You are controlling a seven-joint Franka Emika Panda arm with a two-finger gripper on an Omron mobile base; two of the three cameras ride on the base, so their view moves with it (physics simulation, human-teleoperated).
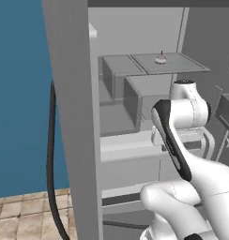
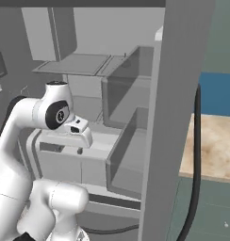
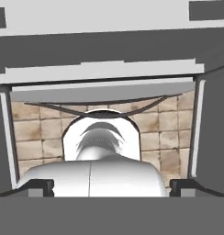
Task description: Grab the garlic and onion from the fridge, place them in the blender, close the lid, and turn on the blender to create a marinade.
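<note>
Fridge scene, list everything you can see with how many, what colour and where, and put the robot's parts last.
fridge: one, grey, doors swung open, edge-on in both base views
handles: two, black, curved, on the doors' outer faces
door bins: four, grey, boxy, stacked on the doors' insides
shelf: one, grey, upper part of the fridge interior
small item: one, pale with a dark stem, on the shelf; too small to identify
floor: beige tiles, below the fridge
arm: one, white with dark joints, reaching into the fridge
claw: one, dark tips, open, holding nothing
</note>
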